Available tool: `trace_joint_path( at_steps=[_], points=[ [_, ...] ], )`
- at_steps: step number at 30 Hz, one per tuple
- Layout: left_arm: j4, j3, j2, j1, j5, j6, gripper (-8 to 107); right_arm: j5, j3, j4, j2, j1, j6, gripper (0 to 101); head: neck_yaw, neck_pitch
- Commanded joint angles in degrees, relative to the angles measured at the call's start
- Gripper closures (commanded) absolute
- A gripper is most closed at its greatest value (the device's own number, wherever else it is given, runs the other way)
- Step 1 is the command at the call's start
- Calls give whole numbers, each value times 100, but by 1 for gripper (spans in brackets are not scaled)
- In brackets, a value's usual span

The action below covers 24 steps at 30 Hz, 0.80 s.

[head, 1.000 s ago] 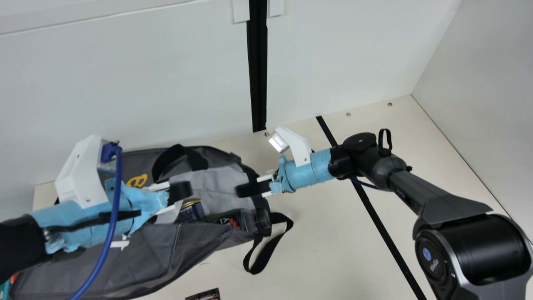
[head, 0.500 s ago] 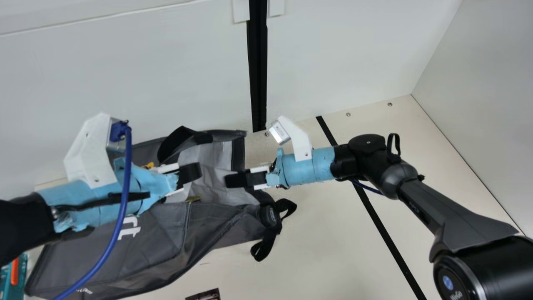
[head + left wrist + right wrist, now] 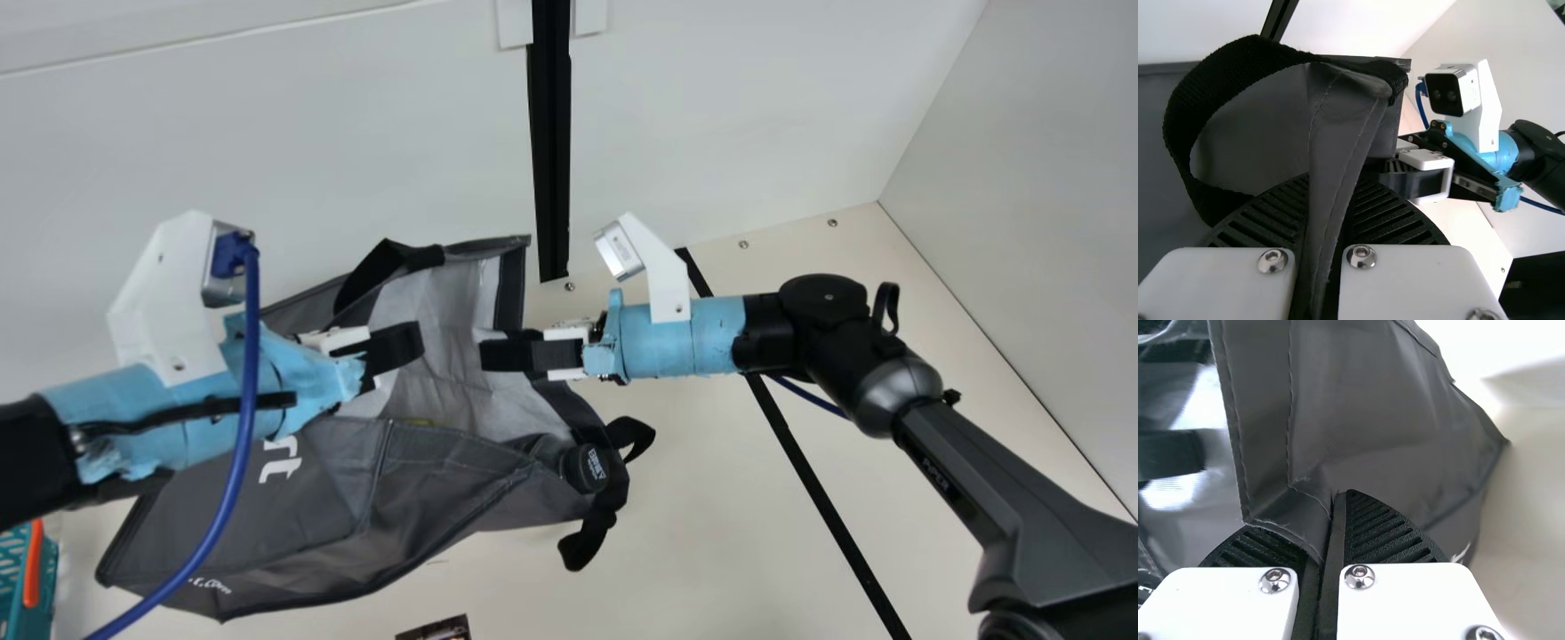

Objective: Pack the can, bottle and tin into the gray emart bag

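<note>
The gray bag (image 3: pixel 293 498) hangs tilted between my two grippers, its silvery lining showing. In the main view my left gripper (image 3: pixel 411 345) is at the bag's left side; the left wrist view has my left gripper (image 3: pixel 1321 233) shut on a fold of the bag's fabric (image 3: pixel 1338 133). My right gripper (image 3: pixel 498 354) is at the mouth's right edge; in the right wrist view my right gripper (image 3: pixel 1328 547) is pinching the bag's hemmed rim (image 3: pixel 1265 453). The bottle's black cap (image 3: pixel 584 468) pokes out at the bag's right end. A sliver of the tin (image 3: pixel 418 422) shows over the front rim.
A teal basket (image 3: pixel 18 582) with an orange item stands at the lower left. A dark printed item (image 3: pixel 436 629) lies at the bottom edge. Black strips cross the table (image 3: pixel 711 498) and back wall. A bag strap (image 3: pixel 582 542) dangles at the right.
Both grippers have moved up in the main view, drawing the bag's rim with them. The front side has risen over the tin and bottle, now mostly hidden, and more of the basket has come into sight.
</note>
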<state>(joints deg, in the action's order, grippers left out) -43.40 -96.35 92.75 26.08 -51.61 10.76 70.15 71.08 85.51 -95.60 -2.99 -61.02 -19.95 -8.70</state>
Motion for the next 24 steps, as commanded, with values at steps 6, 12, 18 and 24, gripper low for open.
trace_joint_path(
  at_steps=[6,12,18,24],
  points=[
    [-49,-150,-78,-49,-46,132,89,-25,107,135,372,-57,272,101,-5,-130],
    [-111,-319,-151,-99,-121,229,89,-25,222,248,694,-131,514,101,-5,-130],
    [-185,-504,-239,-185,-269,319,89,-25,354,324,997,-229,748,101,-5,-130],
    [-250,-726,-338,-314,-523,364,89,-25,506,329,1300,-350,998,101,-5,-130]
  ],
)
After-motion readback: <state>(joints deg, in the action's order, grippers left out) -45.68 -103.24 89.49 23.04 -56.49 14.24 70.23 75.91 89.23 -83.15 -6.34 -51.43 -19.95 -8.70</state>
